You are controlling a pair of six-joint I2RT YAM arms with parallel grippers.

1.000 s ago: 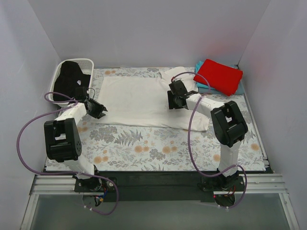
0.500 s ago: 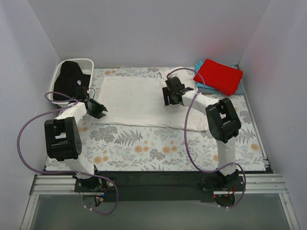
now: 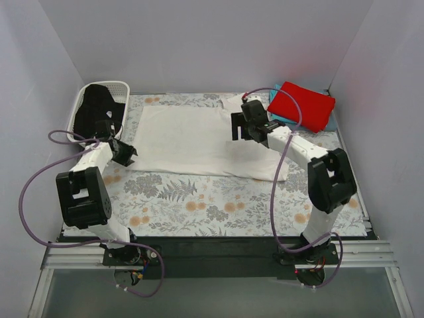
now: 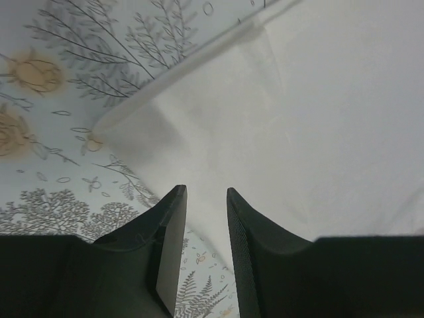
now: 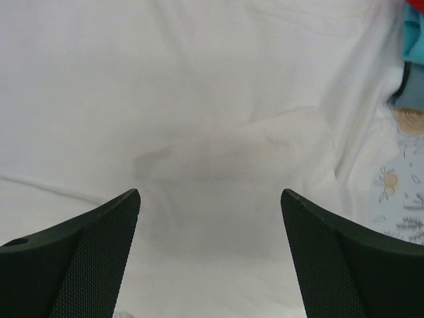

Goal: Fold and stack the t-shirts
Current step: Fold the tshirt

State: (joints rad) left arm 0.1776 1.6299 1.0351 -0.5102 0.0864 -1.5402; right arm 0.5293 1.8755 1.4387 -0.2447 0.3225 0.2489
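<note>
The large white t-shirt (image 3: 192, 139) lies spread flat on the floral table cloth (image 3: 199, 199), no print showing. My left gripper (image 3: 127, 154) is at its near-left corner; in the left wrist view its jaws (image 4: 205, 192) are a narrow gap apart with nothing between them, above the shirt's edge (image 4: 318, 119). My right gripper (image 3: 244, 132) hovers wide open and empty (image 5: 210, 195) over the shirt's far-right part (image 5: 199, 79). The folded red t-shirt (image 3: 301, 106) lies on the teal one (image 3: 281, 120) at the far right. The black t-shirt (image 3: 96, 109) is in the basket.
The white lattice basket (image 3: 119, 86) stands at the far left corner. White walls close in the back and both sides. The teal shirt's edge (image 5: 412, 30) shows at the right of the right wrist view. Floral cloth (image 4: 40, 132) lies left of the shirt.
My right gripper has risen over the shirt's far-right part. My left gripper has shifted slightly left along the shirt's near-left corner.
</note>
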